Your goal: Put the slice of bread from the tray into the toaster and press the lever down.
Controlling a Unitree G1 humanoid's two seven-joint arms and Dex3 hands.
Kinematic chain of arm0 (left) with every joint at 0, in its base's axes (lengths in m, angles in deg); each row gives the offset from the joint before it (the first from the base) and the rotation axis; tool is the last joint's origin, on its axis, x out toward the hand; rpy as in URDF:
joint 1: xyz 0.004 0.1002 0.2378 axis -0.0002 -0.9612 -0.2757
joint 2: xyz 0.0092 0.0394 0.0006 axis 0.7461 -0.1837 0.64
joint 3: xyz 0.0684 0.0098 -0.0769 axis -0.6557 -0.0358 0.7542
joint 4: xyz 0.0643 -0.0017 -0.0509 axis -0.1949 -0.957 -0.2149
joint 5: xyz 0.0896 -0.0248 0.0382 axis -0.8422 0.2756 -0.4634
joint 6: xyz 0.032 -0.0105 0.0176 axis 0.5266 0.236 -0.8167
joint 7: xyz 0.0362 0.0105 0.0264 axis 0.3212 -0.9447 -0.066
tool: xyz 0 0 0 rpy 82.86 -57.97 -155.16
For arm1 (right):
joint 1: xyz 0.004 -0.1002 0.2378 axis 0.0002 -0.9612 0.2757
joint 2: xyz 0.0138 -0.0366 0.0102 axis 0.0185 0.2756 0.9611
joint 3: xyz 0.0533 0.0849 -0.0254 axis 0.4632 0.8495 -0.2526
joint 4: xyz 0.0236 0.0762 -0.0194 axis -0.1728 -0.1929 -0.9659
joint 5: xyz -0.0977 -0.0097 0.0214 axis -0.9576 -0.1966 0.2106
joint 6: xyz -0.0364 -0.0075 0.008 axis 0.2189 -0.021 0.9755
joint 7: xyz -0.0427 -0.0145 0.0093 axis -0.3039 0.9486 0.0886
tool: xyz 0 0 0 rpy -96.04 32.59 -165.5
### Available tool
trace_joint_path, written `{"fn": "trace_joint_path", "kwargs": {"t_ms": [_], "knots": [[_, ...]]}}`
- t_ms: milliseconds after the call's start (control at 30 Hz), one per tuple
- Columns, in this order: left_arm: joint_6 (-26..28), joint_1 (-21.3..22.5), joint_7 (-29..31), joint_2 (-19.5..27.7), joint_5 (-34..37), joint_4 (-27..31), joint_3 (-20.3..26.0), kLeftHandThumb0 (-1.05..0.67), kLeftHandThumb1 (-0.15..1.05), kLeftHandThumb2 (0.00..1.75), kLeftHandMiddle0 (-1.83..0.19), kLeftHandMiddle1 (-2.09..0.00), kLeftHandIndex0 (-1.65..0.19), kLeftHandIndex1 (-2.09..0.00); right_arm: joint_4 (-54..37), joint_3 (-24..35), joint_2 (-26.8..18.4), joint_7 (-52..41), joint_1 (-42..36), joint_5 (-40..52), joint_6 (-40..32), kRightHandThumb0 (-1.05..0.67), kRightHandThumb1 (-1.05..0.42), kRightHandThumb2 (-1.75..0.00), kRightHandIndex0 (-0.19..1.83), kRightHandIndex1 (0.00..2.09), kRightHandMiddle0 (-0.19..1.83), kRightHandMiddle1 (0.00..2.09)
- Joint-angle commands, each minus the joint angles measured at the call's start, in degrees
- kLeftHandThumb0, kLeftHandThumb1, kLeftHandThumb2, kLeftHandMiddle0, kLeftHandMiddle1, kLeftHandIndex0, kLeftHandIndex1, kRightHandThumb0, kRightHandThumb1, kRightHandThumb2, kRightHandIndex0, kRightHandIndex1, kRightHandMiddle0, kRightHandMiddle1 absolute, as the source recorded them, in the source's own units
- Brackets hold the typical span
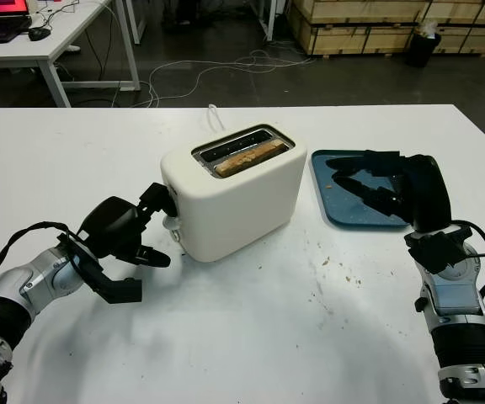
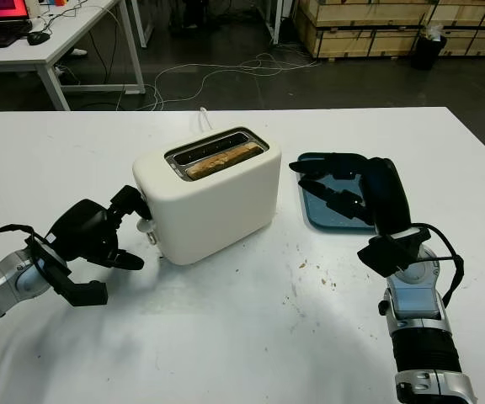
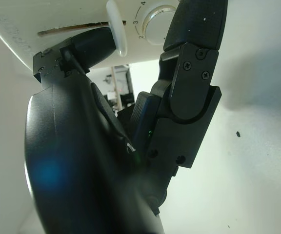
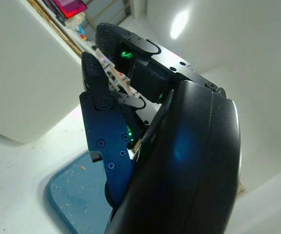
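white table (image 1: 251,337) carries the toaster (image 1: 234,195), landmark for this entry. bread (image 1: 247,157) sits in the toaster's near slot, long axis along the slot. tray (image 1: 341,210) lies just right of the toaster; right hand (image 1: 377,189) hovers over it, open, holding nothing. left hand (image 1: 129,240) is at the toaster's left end, fingers curled, one fingertip (image 3: 94,46) touching the lever (image 3: 117,27). judgement: left hand nearer; the press runs straight down that end face.

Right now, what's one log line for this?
bread: in toaster | left hand: at lever | right hand: open above tray
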Motion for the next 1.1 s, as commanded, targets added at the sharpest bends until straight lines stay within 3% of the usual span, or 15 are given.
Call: {"fn": "trace_joint_path", "kwargs": {"t_ms": [0,200,233,267,300,333,400,433,500,600,767,933,967,1000,1067], "knots": [[19.9,-3.2,33.5,-10.7,-11.0,-10.1,-14.1,-1.05,0.92,0.09,-1.57,-0.48,-1.47,-0.18,0.1,-0.4,-1.4,-0.6,1.2,-1.1,-0.2,-0.26,-0.92,-0.02,0.88,0.84,1.14,0.01],[19.8,-3.2,33.4,-10.7,-11.0,-10.2,-14.2,-1.05,0.92,0.09,-1.57,-0.48,-1.49,-0.16,0.1,-0.4,-1.3,-0.5,1.3,-1.2,-0.2,-0.26,-0.92,-0.02,0.88,0.84,1.14,0.01],[16.9,-2.7,36.8,-9.2,2.2,-4.0,-9.4,-1.05,0.92,0.09,-1.57,-0.48,-1.49,-0.15,0.0,-0.5,-1.2,-0.6,1.3,-1.2,-0.3,-0.26,-0.92,-0.02,0.88,0.84,1.14,0.01],[25.0,-3.1,35.4,-9.1,-2.5,2.4,-8.5,-0.98,0.79,0.13,-1.57,-0.76,-1.54,-0.25,-0.2,-0.6,-1.2,-0.7,1.2,-1.2,-0.4,-0.24,-0.92,-0.02,0.88,0.85,1.15,0.02],[29.2,-1.8,36.4,-10.5,-5.2,2.8,-9.5,-1.01,0.85,0.29,-1.57,-1.08,-1.53,-0.58,-0.2,-0.7,-1.2,-0.7,1.2,-1.3,-0.4,-0.23,-0.92,-0.02,0.88,0.85,1.15,0.02],[31.8,-0.1,38.3,-12.8,-7.5,-0.2,-11.2,-1.03,0.86,0.25,-1.57,-1.09,-1.33,-0.8,-0.1,-0.7,-1.4,-0.8,1.1,-1.3,-0.4,-0.22,-0.92,-0.02,0.88,0.86,1.15,0.01],[32.9,1.0,41.1,-15.2,-7.6,-4.6,-12.7,-1.04,0.9,0.09,-1.57,-0.68,-1.5,-0.42,-0.7,-0.4,-2.0,-1.1,0.7,-1.2,-1.1,-0.25,-0.92,-0.04,0.86,0.85,1.14,0.01],[34.1,0.6,40.8,-15.0,-7.7,-3.5,-12.4,-1.05,0.91,0.07,-1.57,-0.75,-1.53,-0.44,-0.7,-0.3,-2.2,-1.3,0.7,-0.9,-1.1,-0.25,-0.92,-0.04,0.86,0.85,1.15,0.01],[35.9,0.6,39.3,-14.4,-8.4,-2.0,-11.9,-1.05,0.91,0.04,-1.57,-0.91,-0.84,-1.27,-0.1,-0.1,-2.0,-2.6,0.9,1.2,-0.8,-0.24,-0.91,-0.03,0.86,0.85,1.14,0.01],[35.9,0.7,37.1,-14.0,-8.6,-1.5,-11.3,-1.05,0.91,0.02,-1.57,-1.08,-0.64,-1.53,0.7,-0.3,-1.2,-4.7,1.1,4.0,-0.4,-0.14,-0.92,-0.03,0.84,0.85,1.12,0.0],[35.9,1.2,38.0,-13.7,-9.1,0.1,-11.7,-1.05,0.89,0.02,-1.57,-1.14,-0.72,-1.49,0.7,-0.1,-0.3,-4.7,1.1,3.4,-0.1,-0.14,-0.92,-0.03,0.84,0.88,1.12,0.0],[35.2,-0.6,36.1,-11.6,-7.4,5.5,-9.8,-1.05,0.92,0.01,-1.57,-1.14,-1.04,-1.21,0.4,0.2,-0.2,-4.7,0.9,3.3,-0.2,-0.13,-0.92,-0.04,0.83,0.89,1.11,0.0],[34.8,-1.5,34.3,-10.6,-6.7,7.7,-8.7,-1.05,0.92,0.09,-1.57,-1.26,-1.32,-1.02,0.5,0.2,-0.2,-4.8,1.0,3.3,0.0,-0.13,-0.92,-0.04,0.83,0.9,1.11,0.0],[34.8,-2.0,33.3,-9.5,-5.6,10.0,-7.4,-1.05,0.92,0.14,-1.57,-1.31,-1.43,-0.93,0.6,0.2,-0.2,-4.9,1.0,3.4,0.1,-0.13,-0.92,-0.03,0.83,0.9,1.11,0.0],[33.1,-2.9,29.4,-7.8,-2.1,13.1,-4.1,-1.05,0.92,0.42,-1.57,-1.37,-1.2,-1.19,0.7,0.3,0.1,-5.0,1.1,3.5,0.0,-0.14,-0.92,-0.03,0.83,0.91,1.11,0.0]]}}
